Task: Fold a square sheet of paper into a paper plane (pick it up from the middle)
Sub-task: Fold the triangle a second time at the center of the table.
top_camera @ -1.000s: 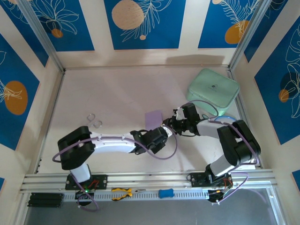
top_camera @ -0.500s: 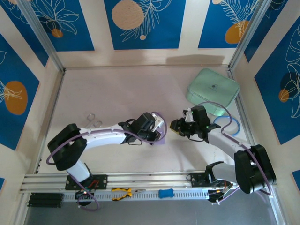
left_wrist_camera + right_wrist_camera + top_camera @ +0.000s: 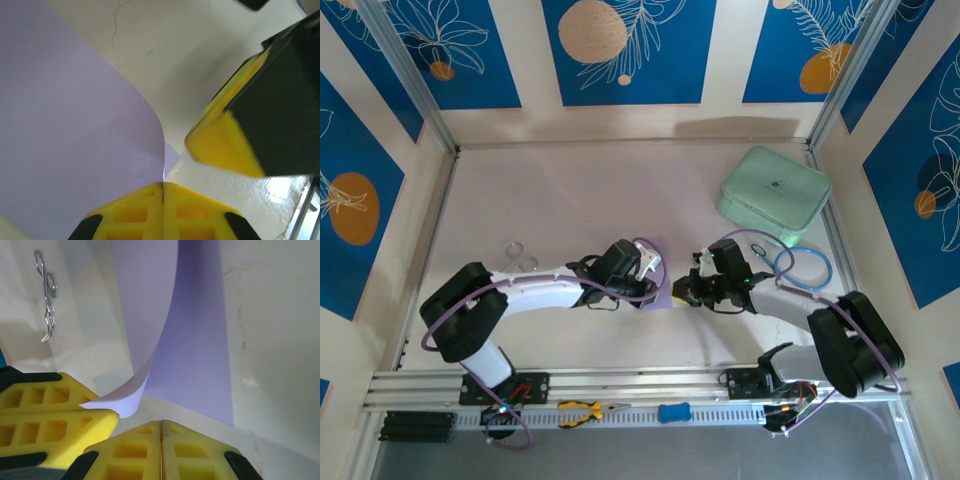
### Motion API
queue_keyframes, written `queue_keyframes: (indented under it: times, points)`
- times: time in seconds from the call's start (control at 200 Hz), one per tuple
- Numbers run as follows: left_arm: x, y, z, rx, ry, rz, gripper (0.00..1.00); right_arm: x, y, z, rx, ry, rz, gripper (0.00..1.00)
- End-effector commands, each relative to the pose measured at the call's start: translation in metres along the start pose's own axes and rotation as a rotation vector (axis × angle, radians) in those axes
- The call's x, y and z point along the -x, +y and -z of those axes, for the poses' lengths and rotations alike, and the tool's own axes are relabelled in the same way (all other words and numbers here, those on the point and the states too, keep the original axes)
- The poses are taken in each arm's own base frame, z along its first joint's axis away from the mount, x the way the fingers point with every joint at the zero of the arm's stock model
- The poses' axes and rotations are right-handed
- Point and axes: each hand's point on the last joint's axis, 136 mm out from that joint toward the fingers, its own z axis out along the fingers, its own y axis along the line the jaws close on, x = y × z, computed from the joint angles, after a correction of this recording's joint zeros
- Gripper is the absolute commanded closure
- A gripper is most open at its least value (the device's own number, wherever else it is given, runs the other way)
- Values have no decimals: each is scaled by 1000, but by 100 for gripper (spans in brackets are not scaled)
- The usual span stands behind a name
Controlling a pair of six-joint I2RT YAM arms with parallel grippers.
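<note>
Left gripper (image 3: 163,186) pinches the square sheet of paper (image 3: 75,125); right gripper (image 3: 161,423) closed, empty, just off its edge.

A pale cream matte surface (image 3: 570,190) fills the middle, boxed in by cream walls carrying deep blue panels (image 3: 623,50) painted with white leaf outlines and orange discs at 12, 9 and 3 o'clock. Slanted silver aluminium posts (image 3: 410,80) rise at the far corners, 11 and 1 o'clock, and a slotted silver aluminium rail (image 3: 640,378) runs along the 6 o'clock edge above a dull grey strip (image 3: 650,450). The light is soft and even, with a faint shadow (image 3: 750,128) on the far wall at 1 o'clock.
</note>
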Motion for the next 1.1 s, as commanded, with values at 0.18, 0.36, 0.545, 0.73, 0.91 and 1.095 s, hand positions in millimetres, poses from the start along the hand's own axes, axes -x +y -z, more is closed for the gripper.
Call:
queue_keyframes:
  times: [0.18, 0.36, 0.545, 0.73, 0.91, 1.095]
  points:
    - [8, -3, 6, -28, -30, 6, 94, 5, 22, -17, 67, 38, 32, 91]
    - [7, 5, 2, 15, -20, -10, 87, 4, 20, -21, 65, 55, 27, 91]
    - [8, 9, -2, 28, -18, -10, 83, 4, 19, -23, 59, 60, 26, 92]
    - [9, 10, -5, 28, -20, -13, 83, 4, 16, -23, 52, 61, 20, 91]
    - [11, 12, -5, 31, -28, -8, 85, 3, 10, -22, 27, 61, 12, 91]
    - [14, 10, -4, 6, -38, -3, 82, 2, 8, -21, 16, 63, 12, 91]
